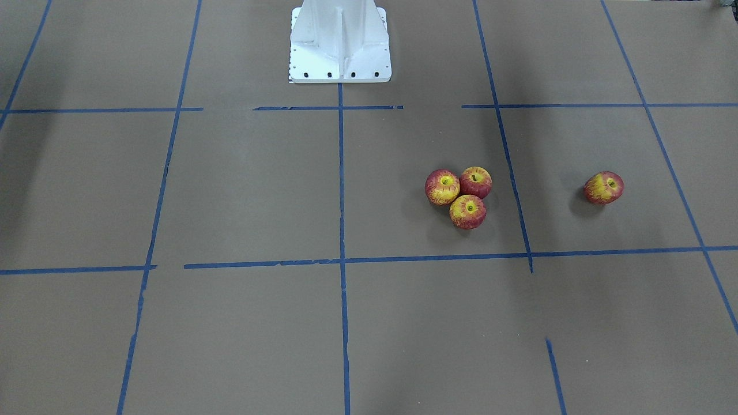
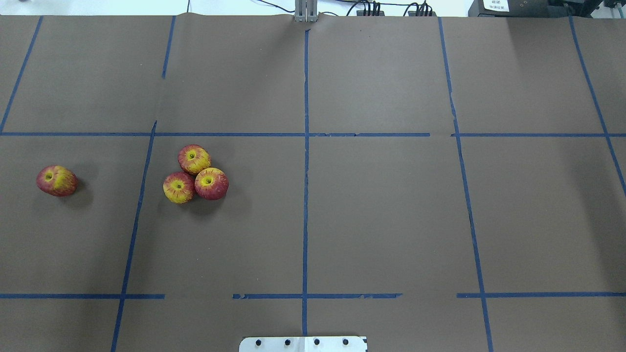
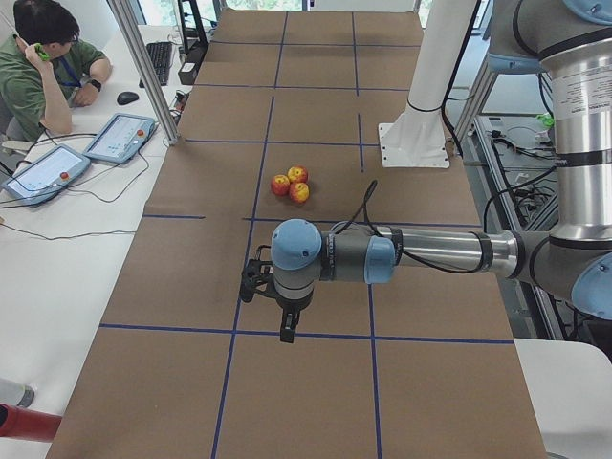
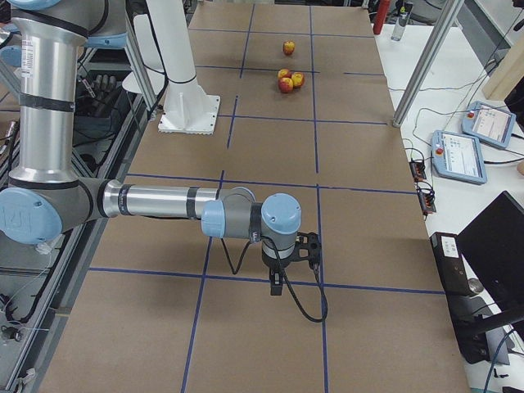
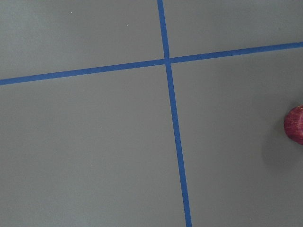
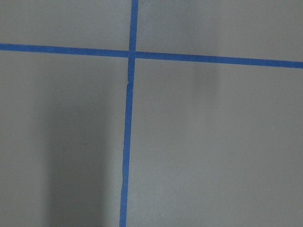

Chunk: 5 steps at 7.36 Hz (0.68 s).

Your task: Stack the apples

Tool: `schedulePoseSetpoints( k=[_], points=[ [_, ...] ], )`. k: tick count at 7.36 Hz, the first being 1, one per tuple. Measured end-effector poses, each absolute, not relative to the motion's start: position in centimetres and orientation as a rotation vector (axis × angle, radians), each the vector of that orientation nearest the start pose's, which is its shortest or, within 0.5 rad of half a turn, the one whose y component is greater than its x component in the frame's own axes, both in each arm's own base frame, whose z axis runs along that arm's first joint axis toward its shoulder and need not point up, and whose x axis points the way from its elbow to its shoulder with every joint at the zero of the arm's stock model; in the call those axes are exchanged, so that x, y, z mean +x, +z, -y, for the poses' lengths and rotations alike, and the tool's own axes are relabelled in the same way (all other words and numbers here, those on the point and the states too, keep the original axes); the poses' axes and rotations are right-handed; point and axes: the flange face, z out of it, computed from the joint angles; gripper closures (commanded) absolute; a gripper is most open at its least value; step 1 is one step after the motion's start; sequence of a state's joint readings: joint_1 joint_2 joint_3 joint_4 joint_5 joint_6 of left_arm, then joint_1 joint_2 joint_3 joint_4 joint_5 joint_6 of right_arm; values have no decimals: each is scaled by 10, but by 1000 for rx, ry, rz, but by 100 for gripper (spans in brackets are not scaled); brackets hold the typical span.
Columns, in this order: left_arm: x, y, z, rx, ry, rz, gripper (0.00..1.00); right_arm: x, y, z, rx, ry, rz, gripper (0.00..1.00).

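Note:
Three red-and-yellow apples touch one another in a cluster (image 1: 467,211) (image 2: 194,159) on the brown table, all resting on the surface with stem dimples up. A fourth apple (image 1: 603,187) (image 2: 56,180) lies alone, tipped on its side, farther toward my left end. The left wrist view catches a red apple's edge (image 5: 294,124) at its right border. My left gripper (image 3: 277,316) hangs above the table near that end. My right gripper (image 4: 282,270) hangs over the opposite end, far from the apples (image 4: 289,80). Both show only in the side views, so I cannot tell whether they are open or shut.
The white robot base (image 1: 340,43) stands at the table's robot-side edge. Blue tape lines (image 2: 305,195) grid the brown paper. A seated operator (image 3: 43,67) and teach pendants (image 3: 120,137) are on a side desk beyond the table's far edge.

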<state>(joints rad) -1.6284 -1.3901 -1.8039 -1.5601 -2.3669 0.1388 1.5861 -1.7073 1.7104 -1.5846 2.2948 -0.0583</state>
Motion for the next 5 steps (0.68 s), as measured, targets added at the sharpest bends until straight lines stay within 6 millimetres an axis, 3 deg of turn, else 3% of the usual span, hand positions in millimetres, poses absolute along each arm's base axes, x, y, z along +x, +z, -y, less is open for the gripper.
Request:
schedulePoseSetpoints(
  k=[3, 5],
  points=[
    [-87, 625, 416, 118, 91, -783, 0, 74, 658, 432, 16, -37, 724, 0],
    [-79, 603, 436, 206, 137, -779, 0, 74, 658, 432, 16, -37, 724, 0]
  ],
)
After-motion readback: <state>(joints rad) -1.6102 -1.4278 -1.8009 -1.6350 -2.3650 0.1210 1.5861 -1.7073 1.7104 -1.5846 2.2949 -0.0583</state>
